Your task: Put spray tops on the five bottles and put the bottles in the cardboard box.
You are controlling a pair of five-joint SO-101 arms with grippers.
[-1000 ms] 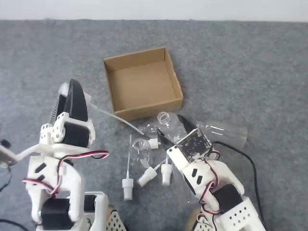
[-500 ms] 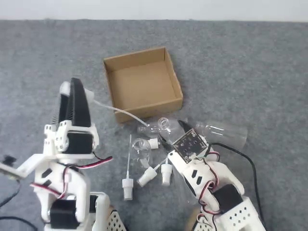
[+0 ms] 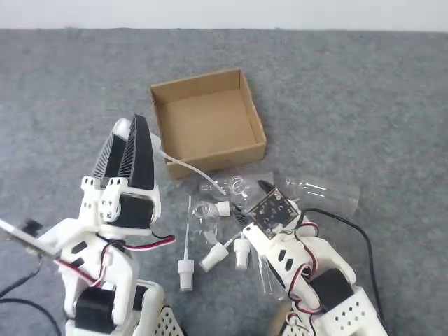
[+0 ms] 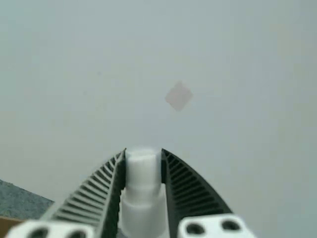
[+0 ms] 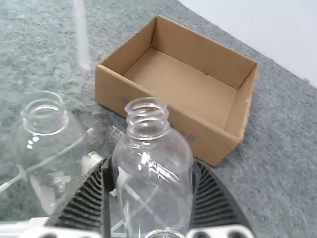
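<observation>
The bottle (image 5: 151, 168) has its base cut off by the view's edge.

Table (image 3: 392, 105): covered across its visible extent with grey, short-pile, felt-like material of mottled texture. Wall (image 3: 224, 14): plain and pale, a strip along the table's far edge, meeting it in a straight line. Left wrist view: a pale, uniform surface bearing one faint diamond-shaped patch (image 4: 178, 95); wall or ceiling cannot be determined. Lighting: even, diffuse; shadows soft.
</observation>
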